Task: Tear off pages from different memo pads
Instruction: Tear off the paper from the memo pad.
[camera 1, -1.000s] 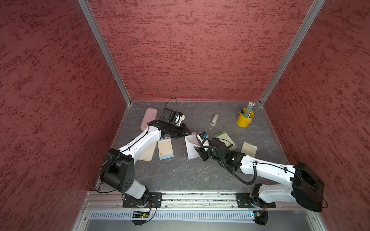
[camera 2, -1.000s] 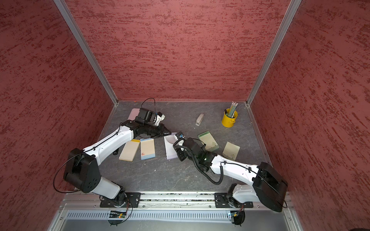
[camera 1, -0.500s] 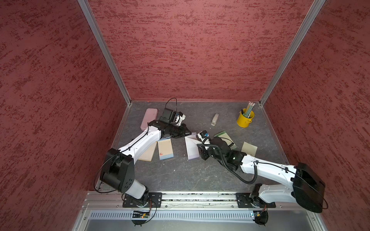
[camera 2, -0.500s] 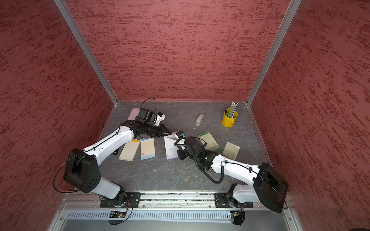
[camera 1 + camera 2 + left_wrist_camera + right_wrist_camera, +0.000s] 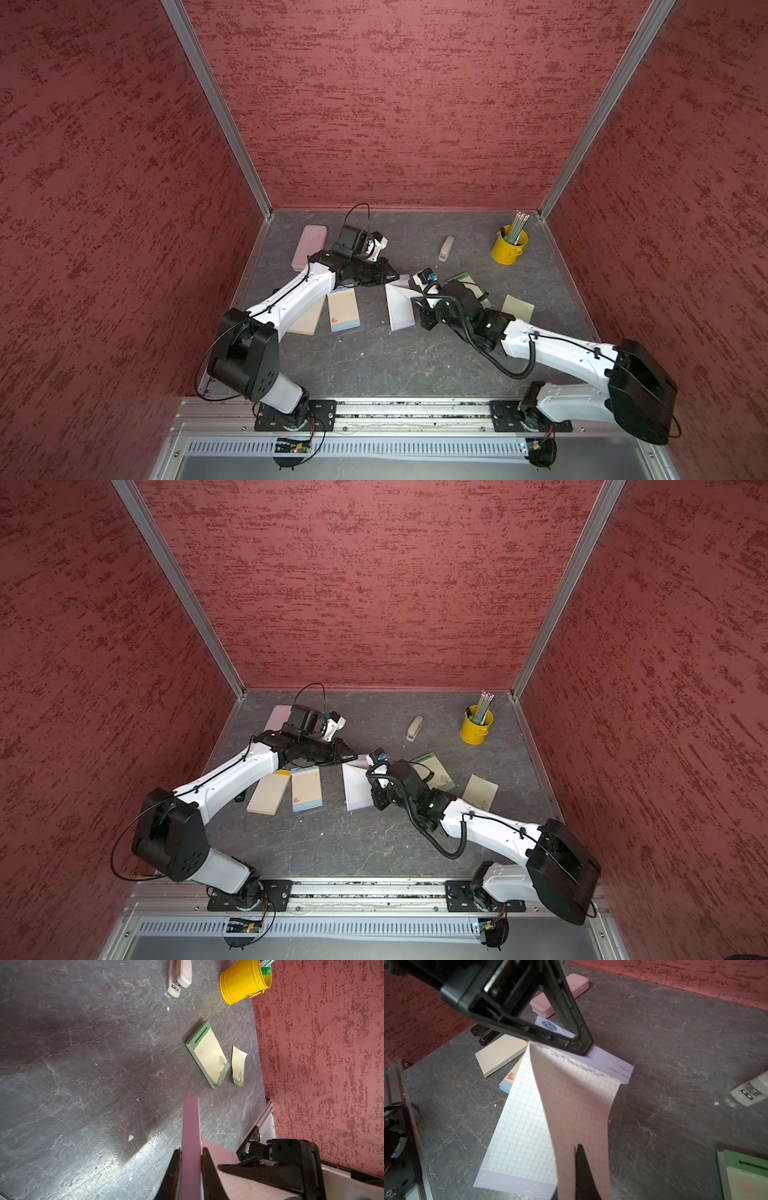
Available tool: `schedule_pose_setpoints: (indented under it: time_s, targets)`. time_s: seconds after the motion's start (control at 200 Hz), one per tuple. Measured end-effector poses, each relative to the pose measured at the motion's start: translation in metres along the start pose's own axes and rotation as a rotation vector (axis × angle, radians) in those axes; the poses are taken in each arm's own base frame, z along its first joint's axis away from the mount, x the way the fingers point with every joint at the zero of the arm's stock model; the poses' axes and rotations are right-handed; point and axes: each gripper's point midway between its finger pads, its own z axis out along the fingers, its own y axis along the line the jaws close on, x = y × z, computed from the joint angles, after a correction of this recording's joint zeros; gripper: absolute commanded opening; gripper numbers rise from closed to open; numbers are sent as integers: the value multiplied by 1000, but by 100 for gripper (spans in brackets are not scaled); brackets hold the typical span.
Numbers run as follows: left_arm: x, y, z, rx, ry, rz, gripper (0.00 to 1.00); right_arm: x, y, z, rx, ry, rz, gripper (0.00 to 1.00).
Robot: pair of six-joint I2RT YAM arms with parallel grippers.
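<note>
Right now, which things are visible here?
lilac-strip grid paper pad: one, centre
lifted pale page: one, curling up from it
cream paper pad: one, by left arm
blue-edged paper pad: one, beside cream pad
green-strip paper pad: one, by right arm
loose pale green page: one, beside it
pink rounded case: one, back
beige stapler: one, back
yellow pencil bucket: one, back corner
left arm: white, jaws shut on lilac pad
right arm: white, jaws shut on lifted page

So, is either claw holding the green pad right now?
No, the green pad lies untouched on the table; the left gripper clamps the lilac pad and the right gripper pinches its grid page.
</note>
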Motion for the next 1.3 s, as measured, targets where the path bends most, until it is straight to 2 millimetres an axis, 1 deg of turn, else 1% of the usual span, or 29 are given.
schedule_pose_setpoints:
  time_s: [0.22, 0.521, 0.726, 0.802, 0.867, 0.897, 0.927, 1.187, 1.238, 1.298]
  targets:
    - [2, -6, 1, 21, -16, 48, 0, -4, -13, -1, 6, -7, 37, 0]
    - [2, -9, 1, 42, -26, 74, 0, -5, -14, -3, -11, -5, 53, 0]
    - [3, -11, 3, 55, -25, 88, 0, -6, -14, -5, -5, 21, 20, 0]
    - [2, -13, 3, 59, -28, 94, 0, -7, -14, -6, -1, 32, 6, 15]
    - [3, -15, 3, 64, -28, 102, 0, -9, -15, -7, 3, 38, -3, 38]
    - [3, -16, 4, 67, -28, 106, 0, -10, -15, -8, 5, 38, -6, 43]
    - [3, -17, 4, 70, -27, 109, 0, -11, -15, -8, 7, 37, -13, 45]
    - [4, -19, 5, 76, -25, 120, 0, -8, -18, -9, 18, 52, -27, 46]
    - [4, -19, 5, 76, -25, 121, 0, -7, -19, -9, 22, 55, -31, 42]
    - [4, -19, 5, 76, -25, 123, 0, -6, -18, -9, 23, 57, -37, 32]
